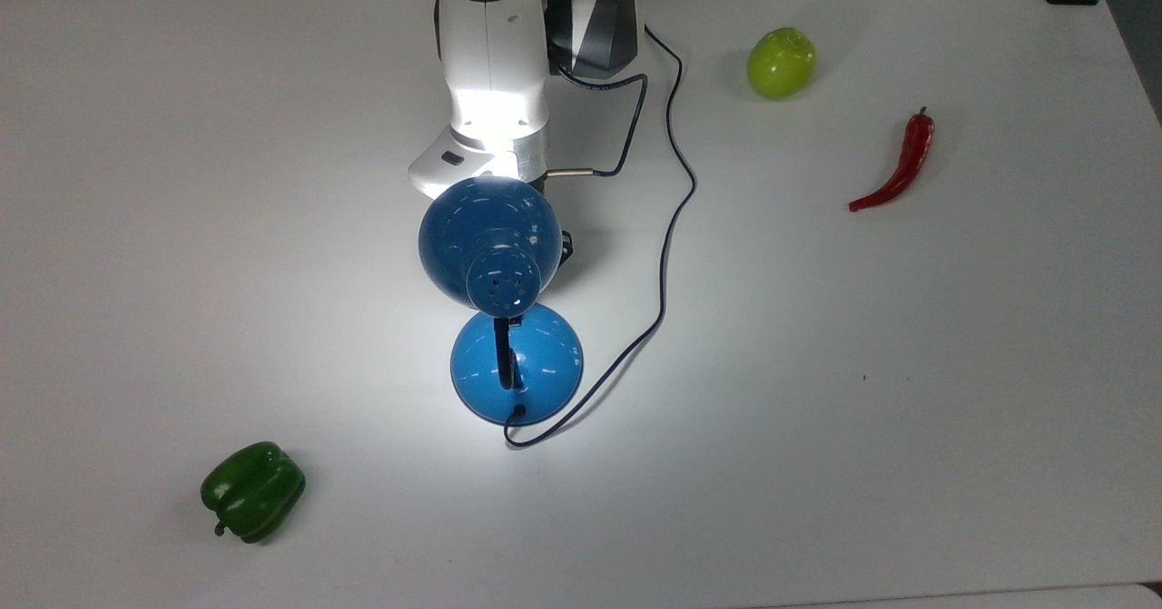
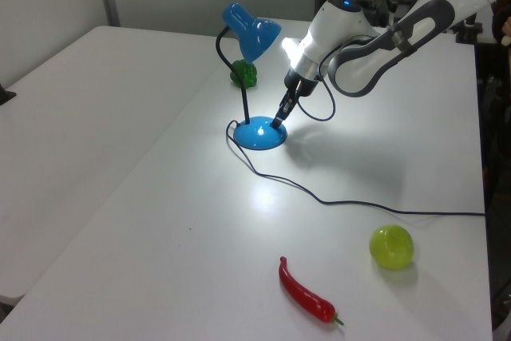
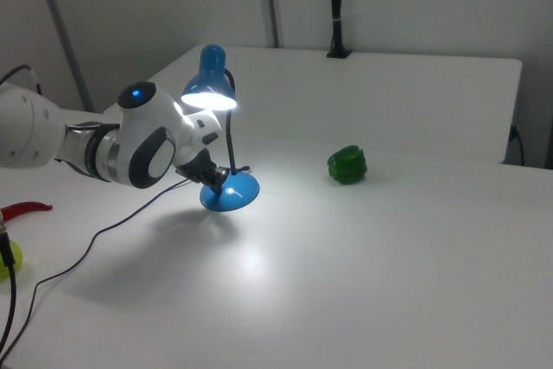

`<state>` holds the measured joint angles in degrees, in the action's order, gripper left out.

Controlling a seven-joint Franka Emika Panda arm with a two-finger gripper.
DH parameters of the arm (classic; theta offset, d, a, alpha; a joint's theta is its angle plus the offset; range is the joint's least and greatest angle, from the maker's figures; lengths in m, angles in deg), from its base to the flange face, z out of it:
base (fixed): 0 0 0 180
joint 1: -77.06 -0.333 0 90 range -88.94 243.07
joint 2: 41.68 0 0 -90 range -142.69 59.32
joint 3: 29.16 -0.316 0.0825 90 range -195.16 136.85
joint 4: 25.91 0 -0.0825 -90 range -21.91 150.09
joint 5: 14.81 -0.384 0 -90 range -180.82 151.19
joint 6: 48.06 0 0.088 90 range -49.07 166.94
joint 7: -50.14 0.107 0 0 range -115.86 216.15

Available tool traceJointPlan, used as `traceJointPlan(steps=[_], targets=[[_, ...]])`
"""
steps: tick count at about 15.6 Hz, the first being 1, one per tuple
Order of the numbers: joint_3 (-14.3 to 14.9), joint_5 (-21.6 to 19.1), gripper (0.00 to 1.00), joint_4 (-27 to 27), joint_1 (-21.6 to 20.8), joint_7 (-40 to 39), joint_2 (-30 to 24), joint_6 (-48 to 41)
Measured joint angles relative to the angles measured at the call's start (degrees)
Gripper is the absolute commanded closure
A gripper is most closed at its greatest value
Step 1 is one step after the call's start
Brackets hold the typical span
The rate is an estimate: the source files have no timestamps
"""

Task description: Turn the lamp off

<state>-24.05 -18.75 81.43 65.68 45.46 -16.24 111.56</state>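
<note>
My white table (image 1: 908, 409) carries the lit blue lamp (image 1: 516, 364) with its black cord (image 1: 672, 228), a green bell pepper (image 1: 252, 491), a green apple (image 1: 781, 63) and a red chilli (image 1: 899, 166).

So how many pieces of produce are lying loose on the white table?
3. A green bell pepper near the top view's bottom-left corner, a green apple toward the top view's upper right, and a red chili just right of the apple in the top view.

Lamp (image 1: 490, 246) lit on the desk (image 1: 908, 409), shade overlapping my wrist. Green pepper (image 1: 252, 491), lime-green fruit (image 1: 781, 63) and red chilli (image 1: 899, 166) lie well apart.
</note>
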Motion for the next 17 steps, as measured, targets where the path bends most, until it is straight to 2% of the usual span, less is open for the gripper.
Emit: traceJointPlan(steps=[14,17], targets=[[-0.4,0.0,1.00,0.6,-0.1,0.0,0.5,1.8],[-0.6,0.0,1.00,0.9,-0.1,0.0,0.0,-1.1]])
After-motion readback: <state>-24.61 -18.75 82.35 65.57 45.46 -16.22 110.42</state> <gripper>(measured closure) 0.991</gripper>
